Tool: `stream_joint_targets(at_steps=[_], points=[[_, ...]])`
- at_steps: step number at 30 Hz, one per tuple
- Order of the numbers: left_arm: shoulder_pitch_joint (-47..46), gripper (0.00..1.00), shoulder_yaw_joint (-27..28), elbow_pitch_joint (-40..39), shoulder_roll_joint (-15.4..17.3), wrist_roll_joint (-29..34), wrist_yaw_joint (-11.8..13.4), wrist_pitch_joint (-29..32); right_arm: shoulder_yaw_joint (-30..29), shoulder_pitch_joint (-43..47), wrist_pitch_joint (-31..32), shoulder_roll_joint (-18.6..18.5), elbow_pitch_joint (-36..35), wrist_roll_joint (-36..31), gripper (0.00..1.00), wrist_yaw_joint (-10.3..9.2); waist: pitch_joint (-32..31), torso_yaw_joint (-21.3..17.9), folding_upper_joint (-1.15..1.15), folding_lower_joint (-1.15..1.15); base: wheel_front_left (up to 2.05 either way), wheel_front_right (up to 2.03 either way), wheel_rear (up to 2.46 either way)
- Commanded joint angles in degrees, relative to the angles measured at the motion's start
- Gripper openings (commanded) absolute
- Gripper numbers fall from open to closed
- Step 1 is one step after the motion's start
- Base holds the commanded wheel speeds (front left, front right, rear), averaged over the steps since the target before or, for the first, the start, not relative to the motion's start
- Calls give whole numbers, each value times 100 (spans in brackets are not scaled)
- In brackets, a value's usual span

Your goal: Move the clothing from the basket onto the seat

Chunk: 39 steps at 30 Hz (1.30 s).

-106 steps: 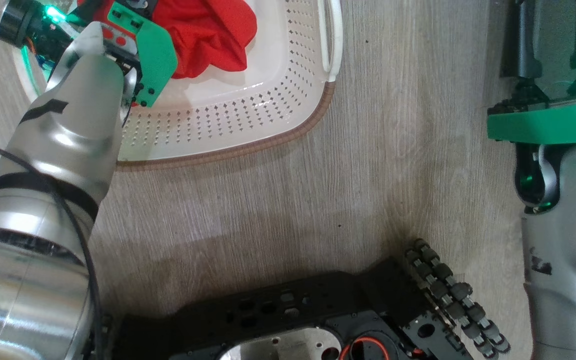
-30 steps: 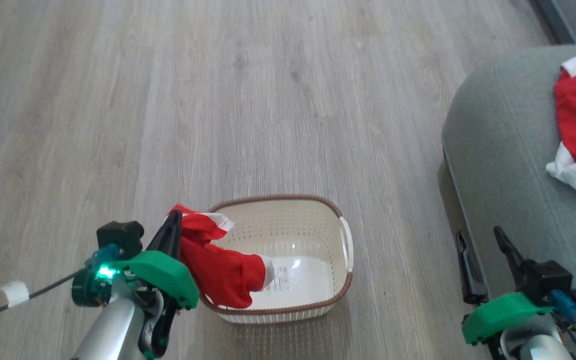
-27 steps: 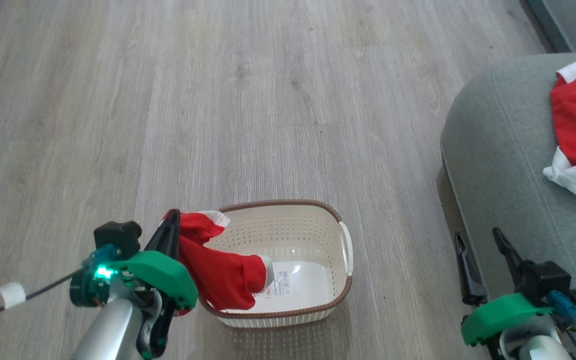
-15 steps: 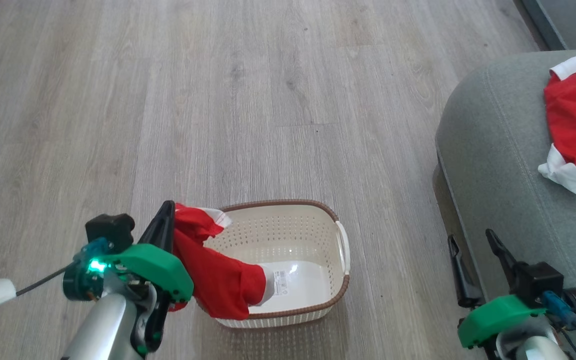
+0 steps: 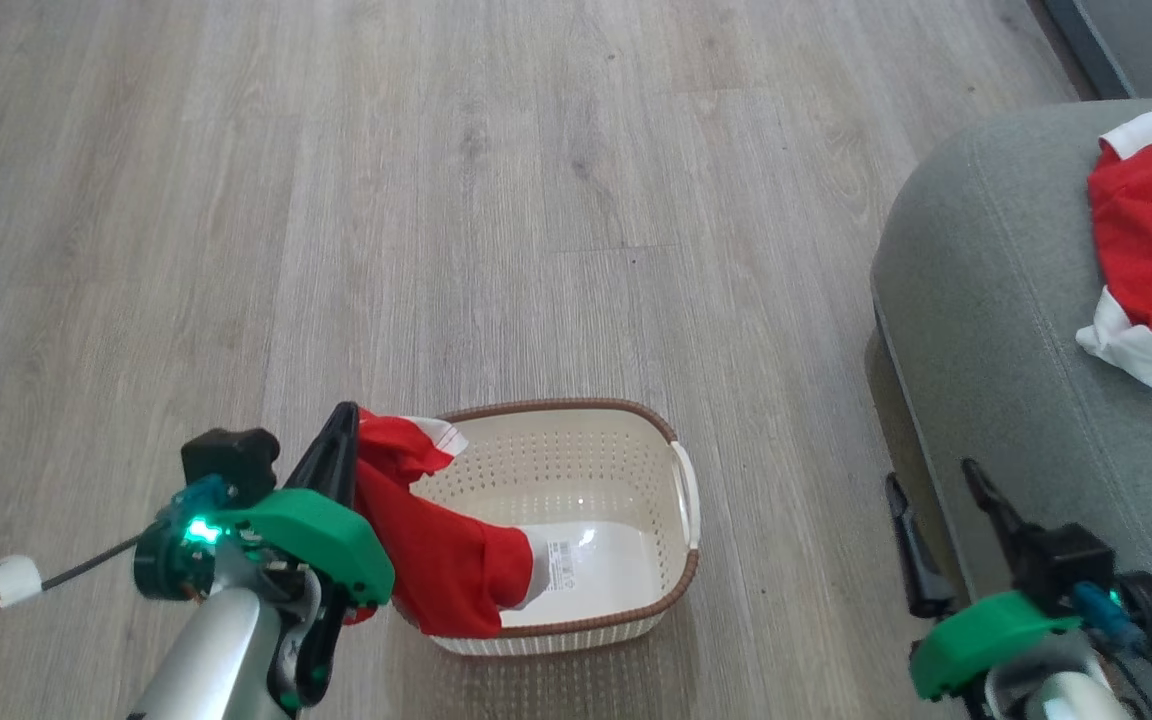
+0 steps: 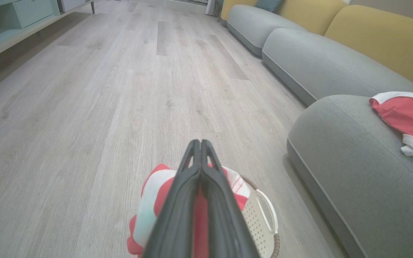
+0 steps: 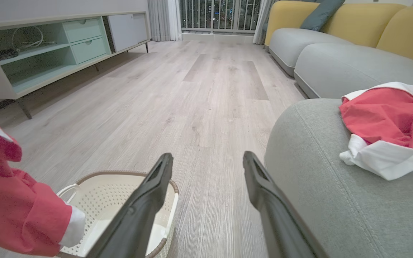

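My left gripper (image 5: 341, 420) is shut on the red clothing (image 5: 436, 560), which has white trim. The clothing hangs from the gripper over the left end of the cream basket (image 5: 586, 410), its lower sleeve still inside. In the left wrist view the closed fingers (image 6: 200, 143) pinch the red and white fabric (image 6: 149, 200) above the basket (image 6: 264, 215). My right gripper (image 5: 933, 475) stands open and holds nothing beside the grey-green seat (image 5: 996, 330). The right wrist view shows this gripper (image 7: 208, 157) between the basket (image 7: 120, 193) and the seat (image 7: 317, 172).
A second red and white garment (image 5: 1151, 230) lies on the seat. More grey cushions (image 6: 317, 64) with yellow backs (image 6: 382, 32) run along the right. A low shelf unit (image 7: 48, 50) lines the left wall. A taped cable (image 5: 11, 580) runs to my left gripper above the wooden floor.
Since 3.5 s ago the camera has risen and the clothing has come up out of the basket in my left gripper. Over the last second my left gripper has barely shifted, while my right one has begun to move.
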Motion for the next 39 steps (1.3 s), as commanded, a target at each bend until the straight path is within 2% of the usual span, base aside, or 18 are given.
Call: stream_joint_targets(at_steps=[1,4,10,16,23,30,39], points=[[-332,0,193,-226,146,-10,44,-15,232,-254,-37,-110,-171,-59,100,-2,-4,-5,0,0,0,0,0],[-390,0,132,-288,163,39,32,-17,764,-397,-37,-176,-136,-106,100,-2,2,-15,0,0,0,0,0],[-626,0,-75,-473,133,137,-38,102,2417,-1095,-37,-336,67,22,100,-2,38,41,0,0,0,0,0],[-884,0,-313,-577,0,218,-87,231,3816,-2016,-37,-338,399,284,100,-2,67,195,0,0,0,0,0],[-1058,0,-614,-618,-196,284,-179,303,4626,-2833,-37,-247,750,528,100,-2,106,391,0,0,0,0,0],[-1170,0,-986,-761,-337,373,-285,401,5121,-3391,-37,-179,1411,513,100,-2,146,551,0,0,0,0,0],[-1123,0,-1355,-1155,-434,331,-391,600,5053,-3559,-37,-127,1767,385,100,-2,91,615,0,0,0,0,0]])
